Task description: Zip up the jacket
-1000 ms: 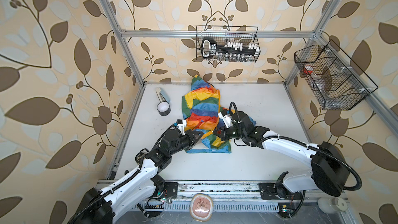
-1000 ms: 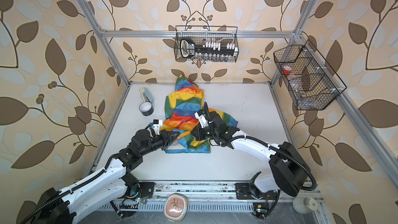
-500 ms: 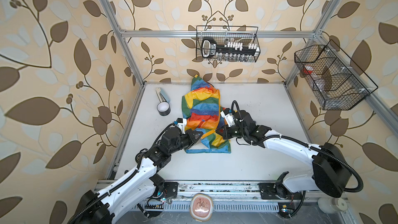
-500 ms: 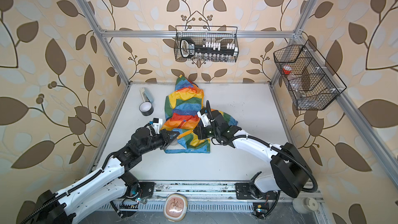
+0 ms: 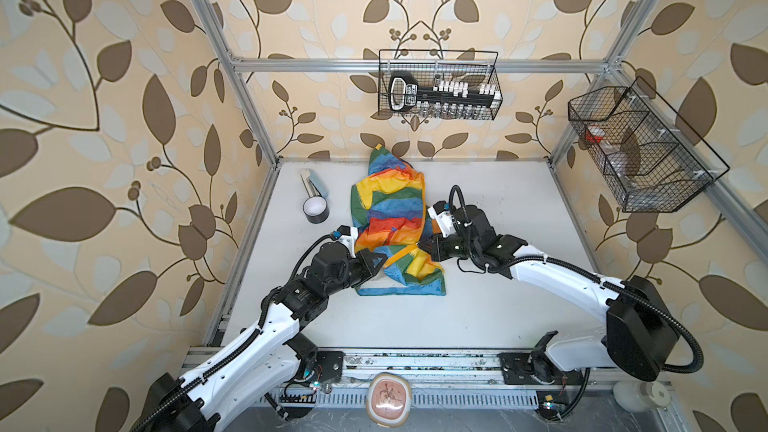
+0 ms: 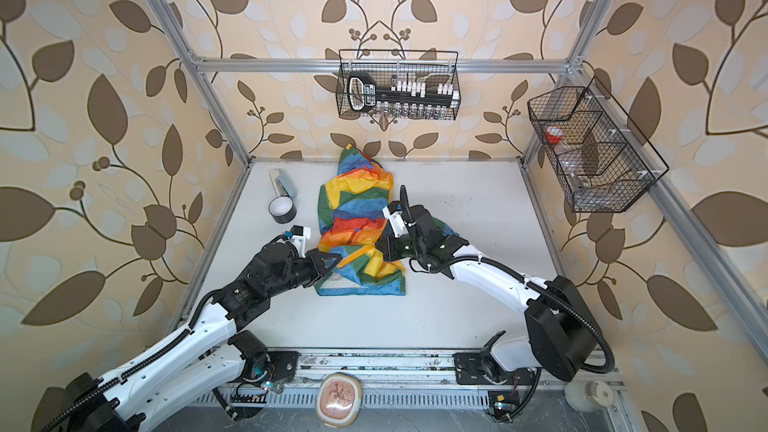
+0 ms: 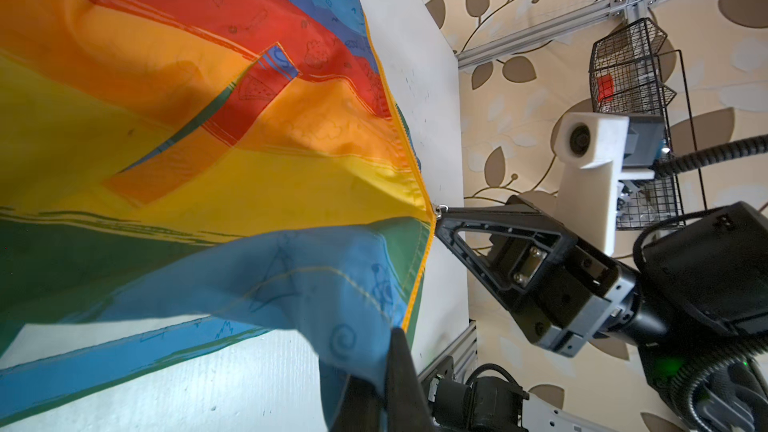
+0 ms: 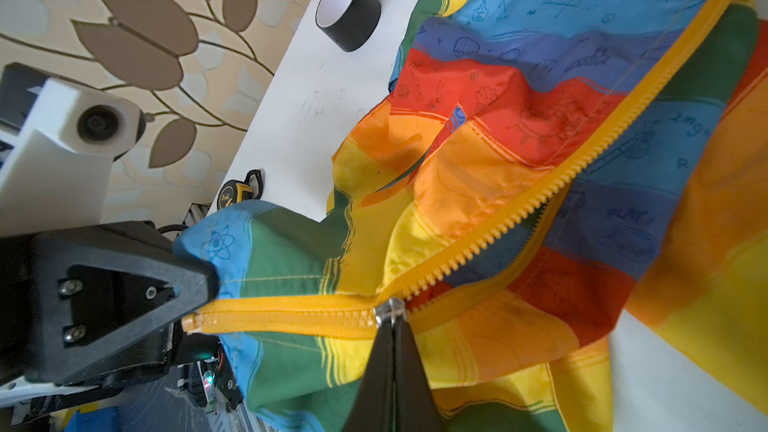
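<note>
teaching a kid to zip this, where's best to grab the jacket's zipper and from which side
Pinch its metal pull tab, coming square to the orange zipper from its outer face: the small tab sticks out there, as the right end effector grips it.

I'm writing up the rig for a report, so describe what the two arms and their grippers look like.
The left arm and right arm have white shells, black joints and black corrugated cables. The left gripper and right gripper are black, with triangular cut-out fingers and visible screws. A white camera housing tops each wrist.
</note>
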Controlling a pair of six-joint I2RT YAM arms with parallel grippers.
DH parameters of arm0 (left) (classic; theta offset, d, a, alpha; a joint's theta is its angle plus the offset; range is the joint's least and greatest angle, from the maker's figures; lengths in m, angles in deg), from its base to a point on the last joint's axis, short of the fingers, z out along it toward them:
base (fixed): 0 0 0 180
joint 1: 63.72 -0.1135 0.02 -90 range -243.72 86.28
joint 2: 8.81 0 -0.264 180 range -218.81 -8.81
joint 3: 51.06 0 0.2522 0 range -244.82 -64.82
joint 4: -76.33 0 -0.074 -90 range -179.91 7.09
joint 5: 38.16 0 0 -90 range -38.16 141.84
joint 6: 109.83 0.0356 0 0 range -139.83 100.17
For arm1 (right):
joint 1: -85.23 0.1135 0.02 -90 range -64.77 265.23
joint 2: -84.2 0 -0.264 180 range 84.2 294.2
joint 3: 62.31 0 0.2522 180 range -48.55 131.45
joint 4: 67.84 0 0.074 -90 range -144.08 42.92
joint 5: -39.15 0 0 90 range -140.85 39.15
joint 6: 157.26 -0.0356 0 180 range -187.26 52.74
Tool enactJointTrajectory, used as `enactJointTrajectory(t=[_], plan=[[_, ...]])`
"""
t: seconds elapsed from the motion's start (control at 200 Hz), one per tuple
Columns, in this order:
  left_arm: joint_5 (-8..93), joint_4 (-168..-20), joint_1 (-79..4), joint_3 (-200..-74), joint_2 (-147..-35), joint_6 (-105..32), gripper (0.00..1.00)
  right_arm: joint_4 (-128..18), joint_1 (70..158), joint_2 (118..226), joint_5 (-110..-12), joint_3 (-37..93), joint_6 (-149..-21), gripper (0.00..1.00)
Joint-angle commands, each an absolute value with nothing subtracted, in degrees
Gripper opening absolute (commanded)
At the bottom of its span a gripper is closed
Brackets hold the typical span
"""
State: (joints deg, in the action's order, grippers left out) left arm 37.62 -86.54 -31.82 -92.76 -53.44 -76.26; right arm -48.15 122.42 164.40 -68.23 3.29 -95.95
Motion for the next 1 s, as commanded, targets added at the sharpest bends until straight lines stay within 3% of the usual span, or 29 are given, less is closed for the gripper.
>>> enactJointTrajectory(t=[0.0, 0.445, 1.0], plan=[[41.85, -81.51, -31.74, -95.89, -52.72, -72.09, 0.0, -46.65, 121.31, 163.34, -65.19, 5.85, -94.34, 0.0], [55.92, -72.4, -31.78, -100.12, -51.93, -66.75, 0.0, -45.12, 120.93, 162.52, -64.65, 7.09, -93.54, 0.0], [65.59, -67.12, -31.83, -110.66, -56.29, -56.27, 0.0, -43.89, 120.19, 162.77, -65.5, 10.64, -93.1, 0.0]])
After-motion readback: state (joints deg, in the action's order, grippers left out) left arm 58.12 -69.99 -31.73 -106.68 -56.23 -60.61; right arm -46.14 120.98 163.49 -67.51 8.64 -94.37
